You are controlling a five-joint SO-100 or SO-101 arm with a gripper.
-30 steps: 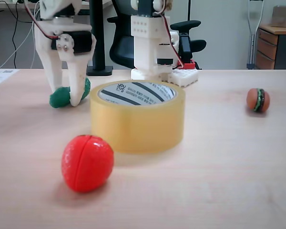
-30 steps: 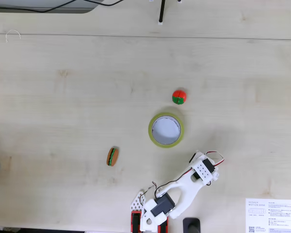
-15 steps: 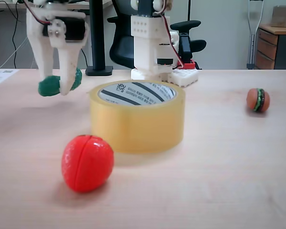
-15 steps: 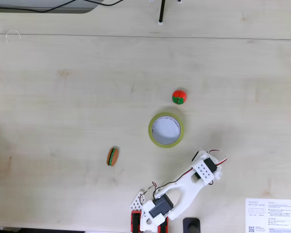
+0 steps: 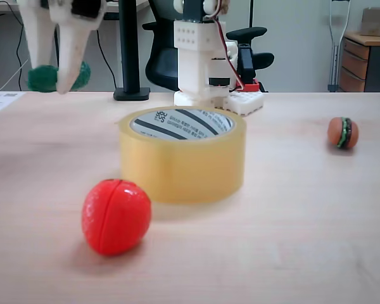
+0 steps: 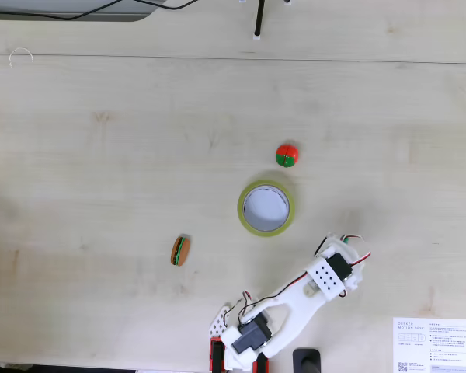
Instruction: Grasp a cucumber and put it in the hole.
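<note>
A pale wood-grain table [image 5: 316, 209] fronts a black office chair [image 5: 161, 57], a brown wooden drawer cabinet [image 5: 366, 62] and a plain white wall [image 5: 297, 38].

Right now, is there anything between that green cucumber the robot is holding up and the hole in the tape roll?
Nothing visible blocks the way. The hand holds the cucumber in the air, above and to the left of the tape roll in the low fixed view. The hole faces up, open. The tomato sits on the roll's near side, out of the path.

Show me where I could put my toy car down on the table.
The wide bare wood left of the tape roll and above the burger is free. It gets crowded between the roll, the tomato and the arm.
</note>
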